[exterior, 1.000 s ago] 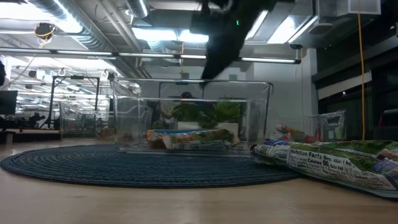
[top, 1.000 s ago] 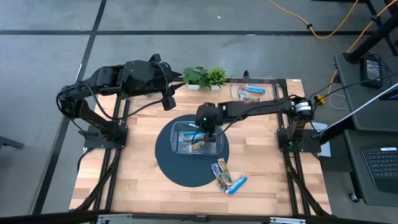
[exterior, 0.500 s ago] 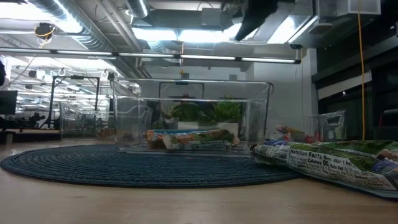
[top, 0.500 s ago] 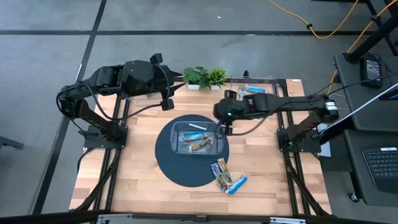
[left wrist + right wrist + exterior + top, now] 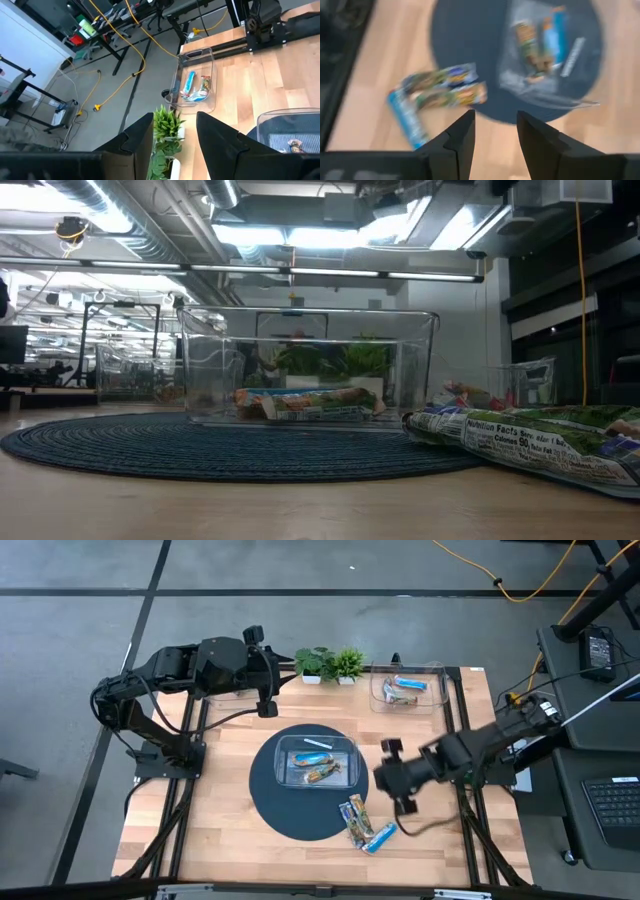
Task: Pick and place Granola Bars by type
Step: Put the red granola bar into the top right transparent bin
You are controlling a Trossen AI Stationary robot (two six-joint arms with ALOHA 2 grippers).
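While the right gripper hovers with its fingers spread and empty, the loose cluster of foil-wrapped granola bars, two green-brown and one bright blue, lies just nearer and to its left, long axes slanting. The round dark mat and clear bin sit further left. Nothing blocks the way. The left gripper, fingers apart, waits far-left.

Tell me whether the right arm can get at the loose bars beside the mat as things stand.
Probably yes. The right pincer hangs open just beside the loose bars, which lie uncovered at the edge of the mat, with nothing between them.
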